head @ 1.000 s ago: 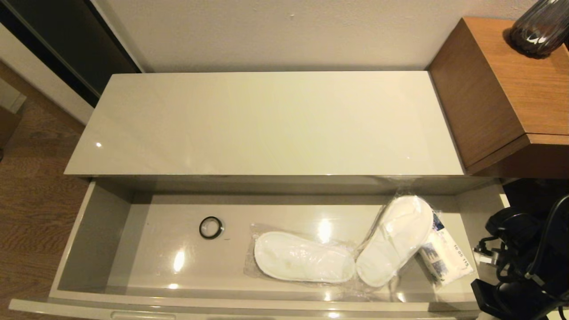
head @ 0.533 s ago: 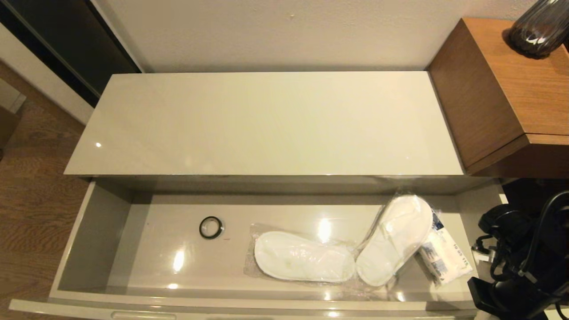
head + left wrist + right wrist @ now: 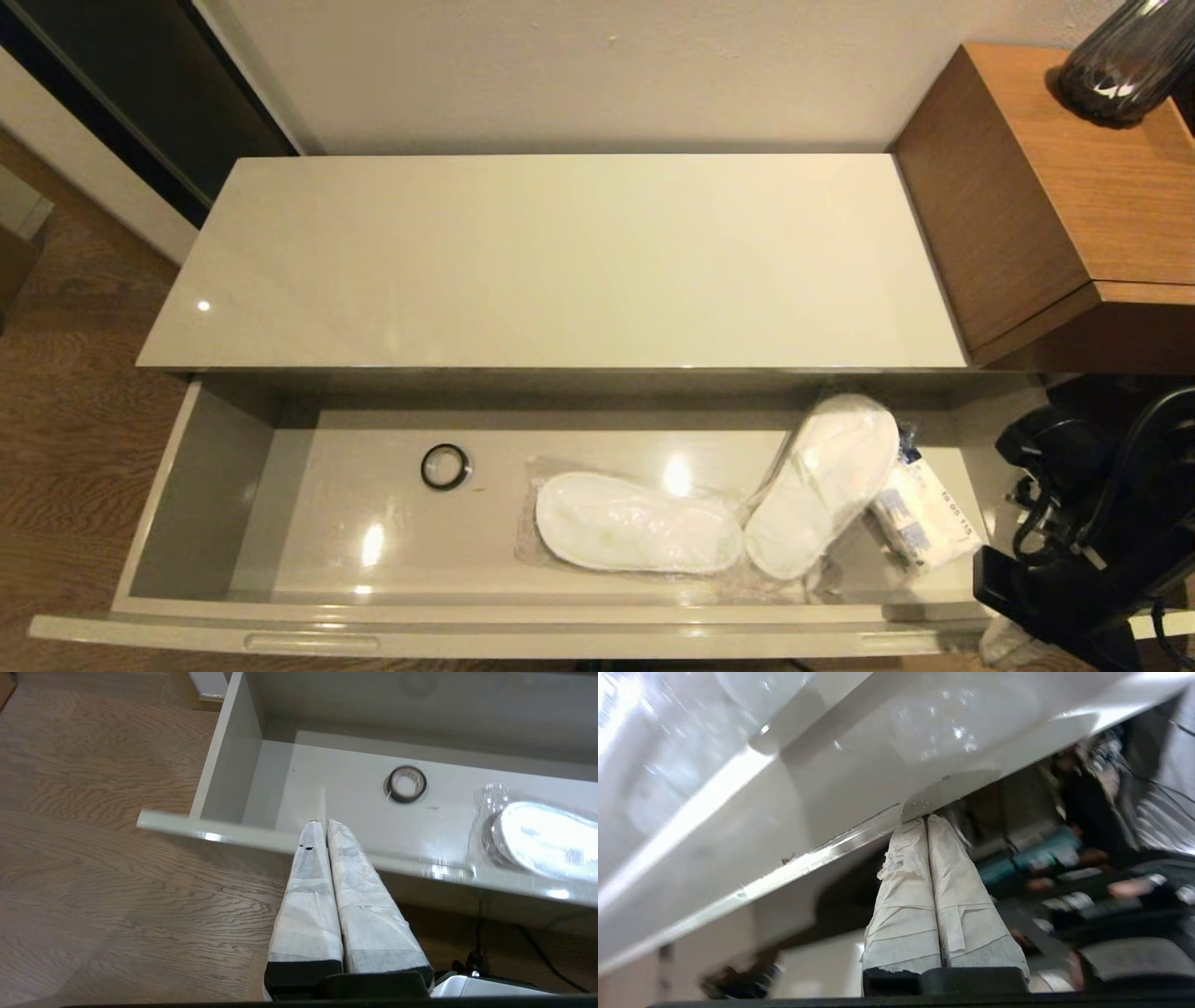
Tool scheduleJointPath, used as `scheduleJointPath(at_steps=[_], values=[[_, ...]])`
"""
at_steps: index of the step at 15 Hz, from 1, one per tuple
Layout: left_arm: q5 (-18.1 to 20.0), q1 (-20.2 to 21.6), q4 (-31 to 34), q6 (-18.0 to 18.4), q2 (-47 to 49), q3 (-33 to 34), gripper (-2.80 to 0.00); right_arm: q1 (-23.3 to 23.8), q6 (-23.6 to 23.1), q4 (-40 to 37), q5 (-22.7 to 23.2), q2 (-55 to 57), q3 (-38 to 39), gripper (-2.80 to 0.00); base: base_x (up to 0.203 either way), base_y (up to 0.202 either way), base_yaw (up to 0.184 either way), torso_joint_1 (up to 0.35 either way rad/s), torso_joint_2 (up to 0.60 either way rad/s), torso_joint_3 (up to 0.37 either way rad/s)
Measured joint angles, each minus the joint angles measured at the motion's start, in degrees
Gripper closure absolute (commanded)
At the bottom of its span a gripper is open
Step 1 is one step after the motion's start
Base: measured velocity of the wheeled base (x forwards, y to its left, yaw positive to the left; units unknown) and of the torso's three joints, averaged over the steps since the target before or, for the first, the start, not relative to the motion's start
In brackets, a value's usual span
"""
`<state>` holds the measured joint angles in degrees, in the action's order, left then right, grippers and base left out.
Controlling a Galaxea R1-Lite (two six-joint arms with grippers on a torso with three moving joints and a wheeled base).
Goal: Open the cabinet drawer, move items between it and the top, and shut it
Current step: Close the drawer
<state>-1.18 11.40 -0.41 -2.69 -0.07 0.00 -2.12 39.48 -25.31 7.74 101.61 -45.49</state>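
Note:
The cabinet drawer is pulled out below the cream top, which is bare. Inside lie the black tape roll and the two white slippers in clear plastic, one flat and one angled beside it. My left gripper is shut and empty, its tips over the drawer's front rim, with the tape roll beyond and a slipper off to the side. My right gripper is shut, its tips at the drawer's glossy edge; its arm sits by the drawer's right end.
A white packet with blue print lies in the drawer's right end beside the slippers. The taller brown wooden unit with a dark vase stands at the right. Wooden floor lies to the left.
The drawer and its contents have shifted slightly toward the cabinet. The right arm has moved a little left at the drawer's right end.

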Motion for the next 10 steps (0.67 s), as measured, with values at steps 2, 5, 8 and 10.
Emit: scheduleJointPath(at_steps=[2, 5, 8, 10], values=[[0.0, 0.0, 0.0, 0.0, 0.0, 0.0, 0.0, 0.0, 1.1, 2.2, -1.0, -0.9, -0.8, 0.0, 0.0, 0.0, 0.0, 0.0, 0.0, 0.0], [0.0, 0.0, 0.0, 0.0, 0.0, 0.0, 0.0, 0.1, 2.3, 3.9, -1.8, -3.0, -2.4, 0.0, 0.0, 0.0, 0.0, 0.0, 0.0, 0.0], [0.0, 0.0, 0.0, 0.0, 0.0, 0.0, 0.0, 0.1, 5.1, 3.2, -3.5, -5.8, -6.0, 0.0, 0.0, 0.0, 0.0, 0.0, 0.0, 0.0], [0.0, 0.0, 0.0, 0.0, 0.0, 0.0, 0.0, 0.1, 6.3, 1.9, -6.2, -8.1, -9.1, 0.0, 0.0, 0.0, 0.0, 0.0, 0.0, 0.0]])
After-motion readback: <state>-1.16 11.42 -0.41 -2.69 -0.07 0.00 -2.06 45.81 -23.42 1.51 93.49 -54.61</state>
